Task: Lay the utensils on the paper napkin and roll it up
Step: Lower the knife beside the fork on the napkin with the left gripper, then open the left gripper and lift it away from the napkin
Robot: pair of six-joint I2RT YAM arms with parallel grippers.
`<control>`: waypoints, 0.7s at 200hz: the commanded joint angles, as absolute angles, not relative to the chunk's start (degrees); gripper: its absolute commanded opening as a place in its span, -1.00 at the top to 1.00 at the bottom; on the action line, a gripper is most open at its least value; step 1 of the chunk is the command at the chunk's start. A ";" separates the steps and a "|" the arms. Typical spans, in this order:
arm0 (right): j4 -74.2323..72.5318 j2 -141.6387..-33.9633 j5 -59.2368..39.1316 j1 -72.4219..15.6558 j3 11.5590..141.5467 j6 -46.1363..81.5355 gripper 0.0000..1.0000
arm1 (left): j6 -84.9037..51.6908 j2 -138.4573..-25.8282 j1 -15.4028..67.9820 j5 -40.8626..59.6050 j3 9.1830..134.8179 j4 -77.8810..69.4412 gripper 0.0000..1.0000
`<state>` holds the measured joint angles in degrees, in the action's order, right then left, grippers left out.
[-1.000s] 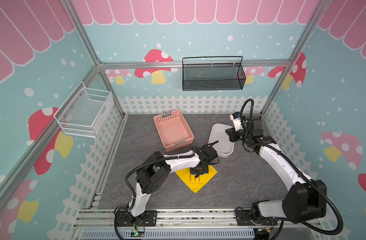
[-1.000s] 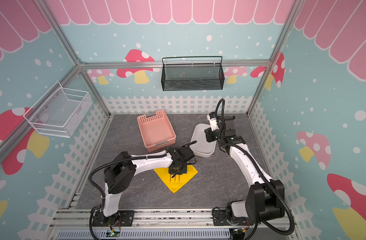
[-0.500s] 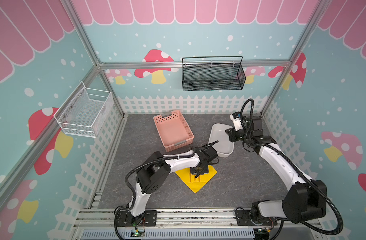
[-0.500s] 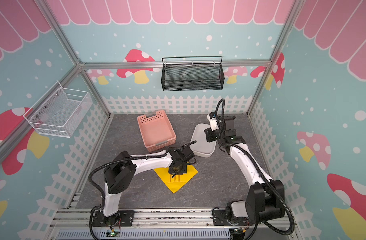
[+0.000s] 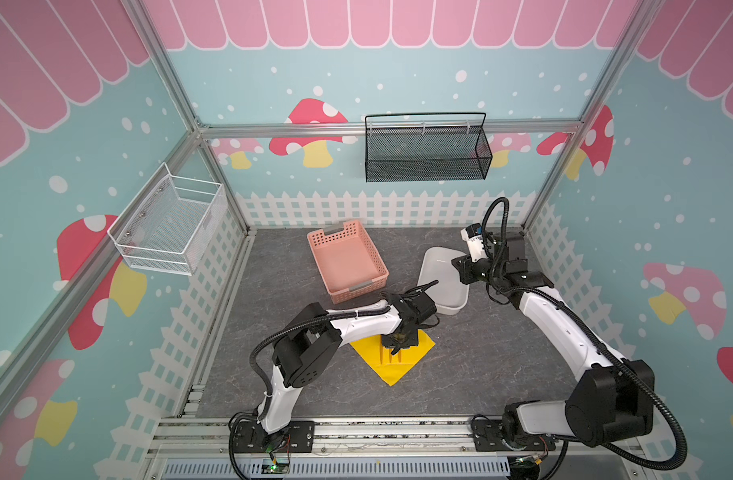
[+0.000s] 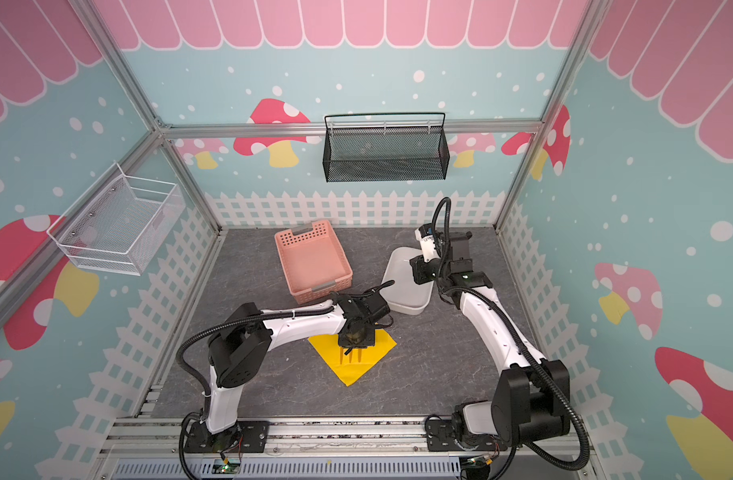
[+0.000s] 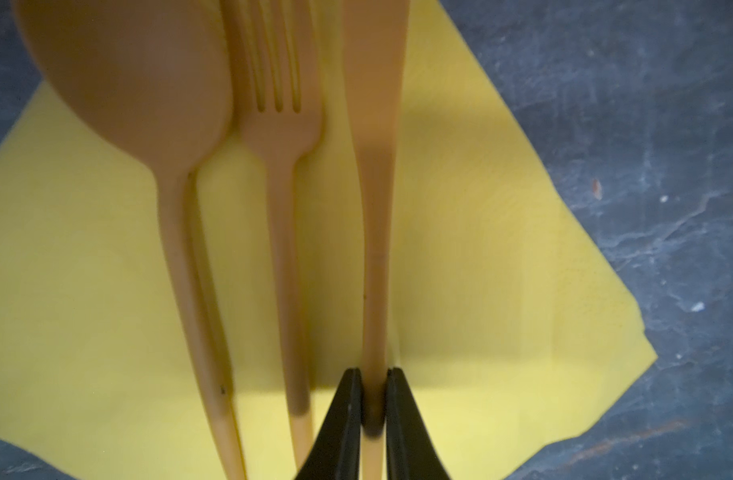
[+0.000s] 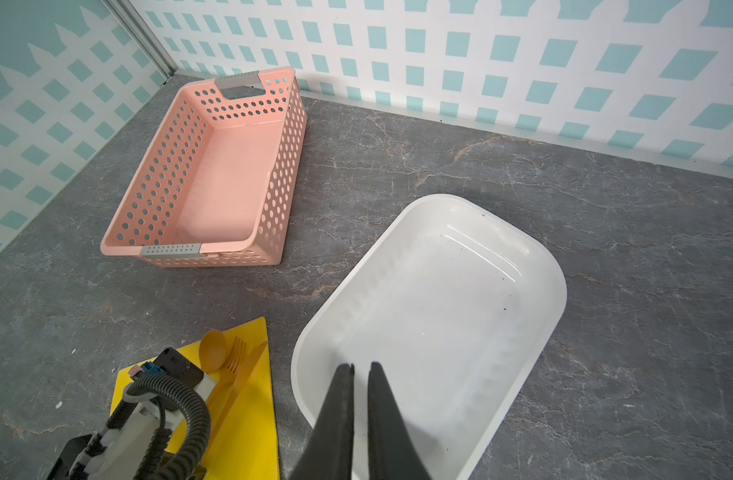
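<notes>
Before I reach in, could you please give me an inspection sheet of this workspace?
Surface: grey stone-look tabletop, no spills seen.
Job's things: orange plastic spoon, fork, knife side by side on flat yellow paper napkin.
Clutter: pink perforated plastic basket and white plastic tub, both empty.
Hands: left hand shut on knife handle; right hand shut, empty, above tub.
Cables: black corrugated hose, nothing snagged.
Surroundings: white wire basket and black mesh basket hang on walls.

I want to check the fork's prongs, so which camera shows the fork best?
The left wrist view: the fork shows large, prongs clear but tips cut off, lying on the napkin between spoon and knife. The right wrist view shows it small; both top views show only handle ends.
</notes>
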<state>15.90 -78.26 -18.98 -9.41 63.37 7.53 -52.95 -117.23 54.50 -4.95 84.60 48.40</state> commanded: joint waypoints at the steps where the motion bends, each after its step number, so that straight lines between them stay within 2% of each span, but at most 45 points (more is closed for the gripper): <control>1: 15.90 -77.56 -19.65 -9.10 62.49 6.69 0.78 | -53.91 -117.67 54.56 -5.63 85.71 49.15 0.66; 105: 15.84 -77.44 -19.64 -9.11 62.49 6.68 0.78 | -52.52 -115.15 54.57 -6.28 86.34 49.24 0.61; 140: 15.09 -76.72 -20.47 -9.14 62.17 6.46 0.65 | -50.96 -109.66 54.23 -9.52 86.43 49.40 0.58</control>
